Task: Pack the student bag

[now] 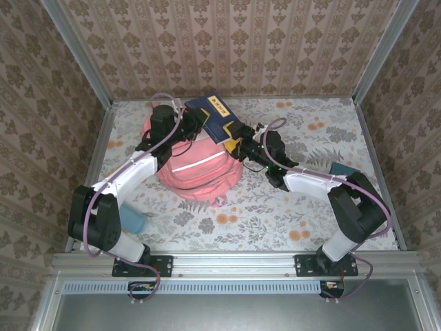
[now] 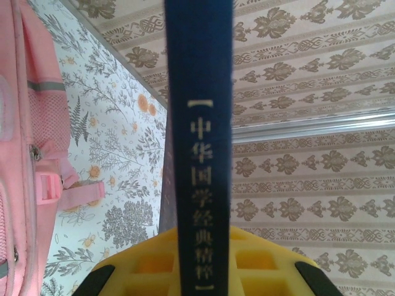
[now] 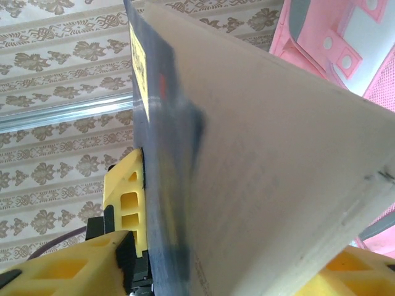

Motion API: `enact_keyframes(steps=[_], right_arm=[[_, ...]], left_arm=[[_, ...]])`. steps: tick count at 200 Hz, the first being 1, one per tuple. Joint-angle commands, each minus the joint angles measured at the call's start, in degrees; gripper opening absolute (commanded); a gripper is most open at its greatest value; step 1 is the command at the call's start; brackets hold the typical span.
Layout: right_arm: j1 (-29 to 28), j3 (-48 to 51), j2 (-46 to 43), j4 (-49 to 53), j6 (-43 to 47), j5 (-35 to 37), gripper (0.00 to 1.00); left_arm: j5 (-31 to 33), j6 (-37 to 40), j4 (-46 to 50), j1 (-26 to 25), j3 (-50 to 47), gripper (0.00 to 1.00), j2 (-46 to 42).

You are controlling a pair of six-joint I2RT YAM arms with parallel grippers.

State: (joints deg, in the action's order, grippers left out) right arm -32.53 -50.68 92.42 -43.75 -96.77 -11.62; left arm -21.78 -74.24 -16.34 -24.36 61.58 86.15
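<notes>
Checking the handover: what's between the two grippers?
A dark-blue book, spanning from left gripper to right gripper over the bag, in the top view.

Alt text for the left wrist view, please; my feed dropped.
The left pincer grips a dark-blue book, its spine with gold Chinese lettering running up the frame's centre. The pink student bag lines the left edge.
</notes>
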Motion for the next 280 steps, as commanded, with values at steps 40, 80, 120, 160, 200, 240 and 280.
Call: enact_keyframes(steps=[40, 80, 120, 160, 200, 240, 280], right_arm=[[-0.2, -0.7, -2.5, -0.3, -1.2, 3.7, 0.35], [0.1, 0.1, -4.5, 4.2, 3.4, 5.2, 0.13], [2.2, -0.3, -9.9, 18.8, 15.9, 5.8, 0.05], [5.2, 0.0, -17.0, 33.7, 29.3, 8.3, 0.04], [8.1, 0.6, -24.3, 45.1, 38.9, 11.6, 0.04], [10.4, 1.9, -29.9, 51.7, 42.8, 14.0, 0.05], [11.4, 3.7, -32.2, 53.1, 43.2, 14.0, 0.05]], left_arm=[[0.7, -0.9, -2.5, 0.0, -1.8, 0.04, -2.8], [0.3, 1.1, -0.1, 0.5, -3.2, 0.30, -4.3], [-2.2, 11.2, 8.8, 3.1, -7.6, 0.66, -8.4], [-1.5, 30.6, 24.8, 4.4, -8.8, 0.83, -12.3], [-0.6, 48.8, 36.9, 2.5, -6.3, 0.90, -12.7], [7.9, 62.1, 47.3, -5.5, 0.1, 0.93, -8.2], [15.3, 73.5, 55.5, -12.8, 7.3, 0.87, -2.0]])
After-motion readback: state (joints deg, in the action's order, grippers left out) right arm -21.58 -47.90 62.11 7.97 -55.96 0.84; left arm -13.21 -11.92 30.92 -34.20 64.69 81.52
